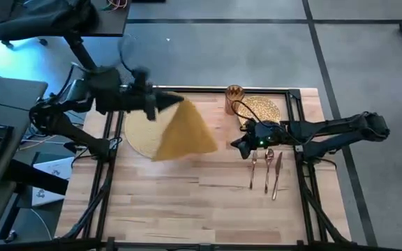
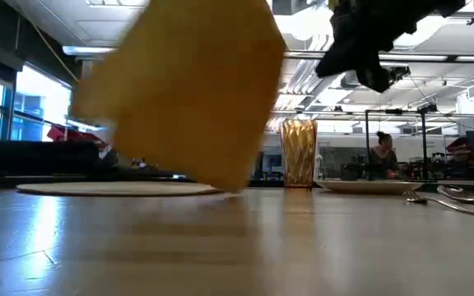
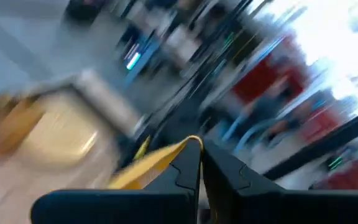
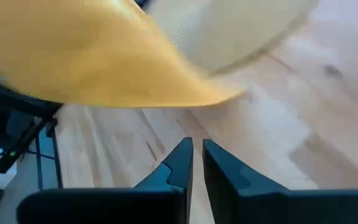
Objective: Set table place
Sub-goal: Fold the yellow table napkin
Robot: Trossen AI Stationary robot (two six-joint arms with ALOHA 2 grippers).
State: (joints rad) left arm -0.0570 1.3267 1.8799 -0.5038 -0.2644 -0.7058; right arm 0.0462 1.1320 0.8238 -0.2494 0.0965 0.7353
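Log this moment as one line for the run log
left gripper: shut on napkin, lifted over placemat | right gripper: shut, empty, near cutlery

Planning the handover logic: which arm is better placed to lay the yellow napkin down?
Left: its hand is shut on the mustard-yellow cloth napkin, hanging by the round tan woven placemat. The right hand holds nothing.

Napkin (image 1: 184, 132) midair; glass (image 1: 234, 99), plate (image 1: 265, 108), cutlery (image 1: 266, 167) rt.
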